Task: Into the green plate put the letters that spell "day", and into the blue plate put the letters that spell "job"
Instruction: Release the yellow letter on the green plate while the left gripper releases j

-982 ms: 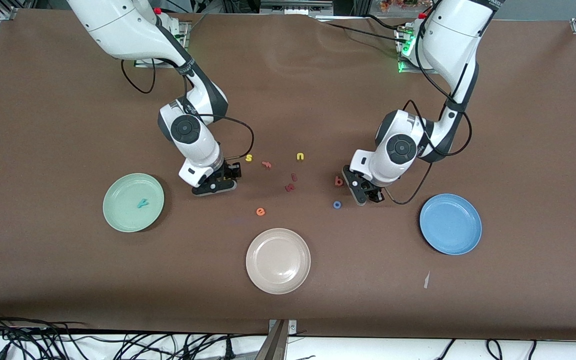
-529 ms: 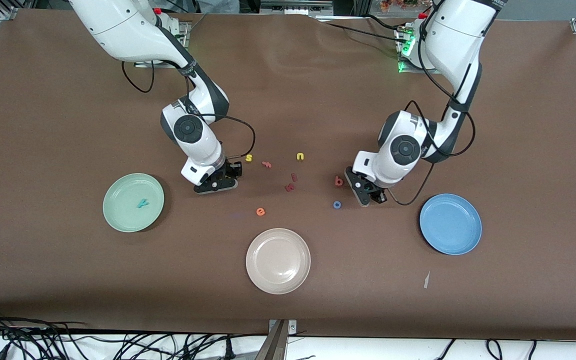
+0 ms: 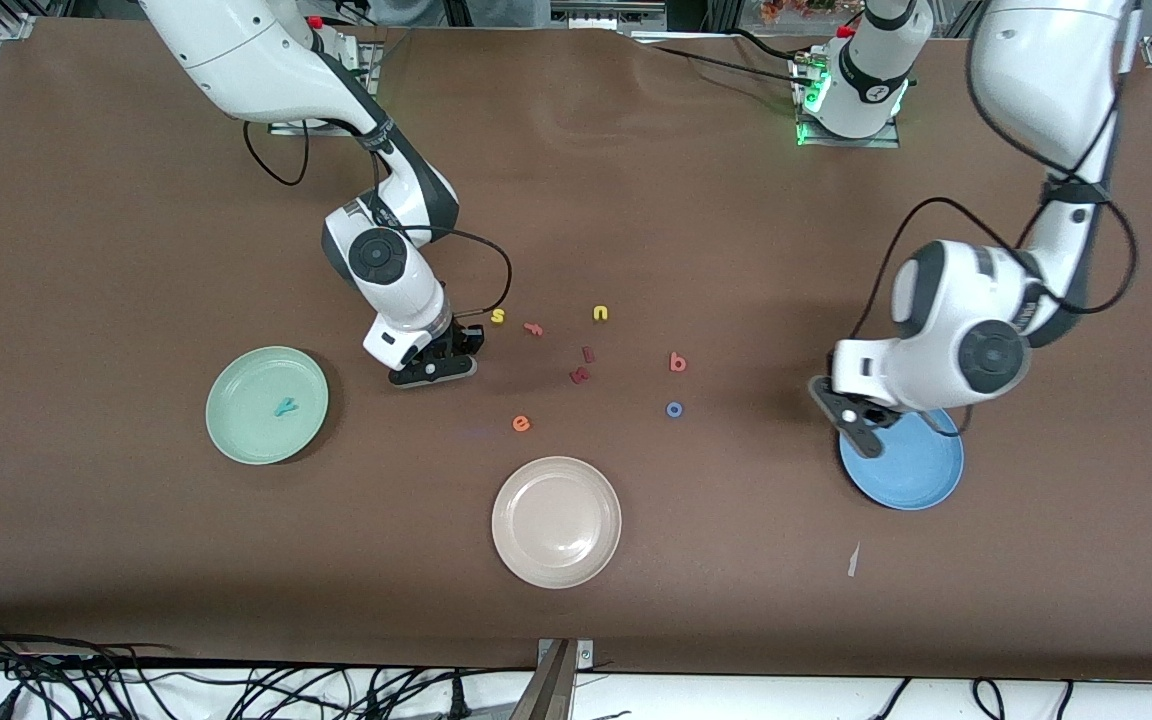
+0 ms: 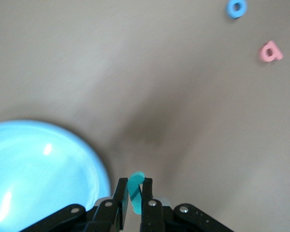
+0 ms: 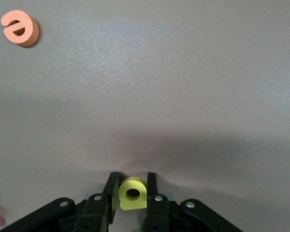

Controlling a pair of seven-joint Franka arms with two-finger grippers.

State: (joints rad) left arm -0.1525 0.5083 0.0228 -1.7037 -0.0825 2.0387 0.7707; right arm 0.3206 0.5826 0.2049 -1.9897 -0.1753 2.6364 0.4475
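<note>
**Jaws shut on a letter each; one of six delivered**

Both pairs of jaws are narrow, each pinched on a small foam letter. The left gripper [image 3: 862,432] hangs over the rim of the blue plate [image 3: 921,470], low in the front view at the left arm's end of the table. Its wrist view shows a teal piece, the "j" [image 4: 135,189], clamped between its fingers, with the plate's edge just beside it. The right gripper [image 3: 433,367] is down at the table in the middle band of the frame, between the green plate [image 3: 236,400] and the scattered letters. Its fingers are closed around a yellow-green letter [image 5: 133,194] with a round hole. Whether that is the "a" or the "d" I cannot tell, and the other of the two shows in no view.

Done so far: only the teal "y" [image 3: 285,406] lies in the green plate. The blue plate holds nothing yet.

As I judge it, the "j" needs only a release over the blue plate. The salmon "b" [image 3: 677,362] and the blue "o" [image 3: 674,409] lie on the table near the frame's centre, the "o" nearer the camera, both well apart from the blue plate. The pinched yellow-green letter has to be carried to the green plate, and its missing partner found. The beige plate [image 3: 556,560], low in the centre, has no part in this.
</note>
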